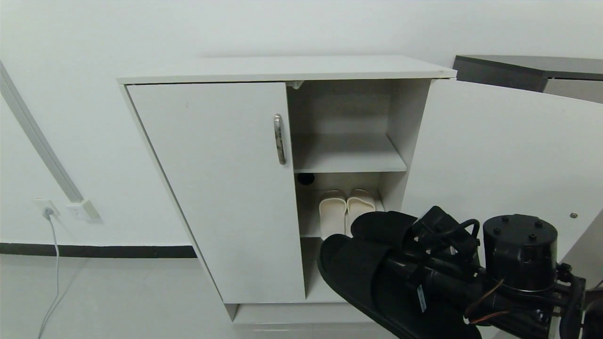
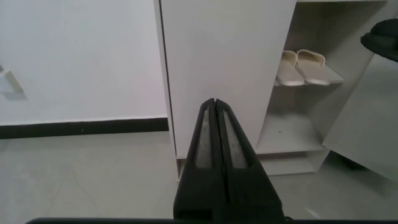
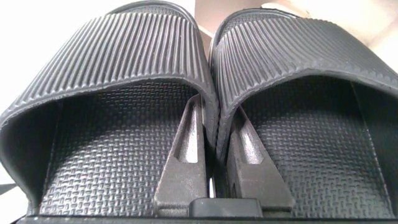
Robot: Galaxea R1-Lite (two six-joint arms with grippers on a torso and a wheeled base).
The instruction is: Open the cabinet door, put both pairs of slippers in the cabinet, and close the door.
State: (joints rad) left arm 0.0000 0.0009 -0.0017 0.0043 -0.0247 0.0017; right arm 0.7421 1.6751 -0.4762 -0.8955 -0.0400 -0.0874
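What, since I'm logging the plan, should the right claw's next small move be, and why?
Probably ease the right claw forward, carrying the black slippers onto the bare bottom shelf: the right door stands open, the white slippers sit on the shelf above, and the claw is shut on both black slippers' inner sides.

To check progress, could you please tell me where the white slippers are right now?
In the head view the white slippers sit on the cabinet's lower shelf, in its open right half, beyond the black slippers the right gripper holds.
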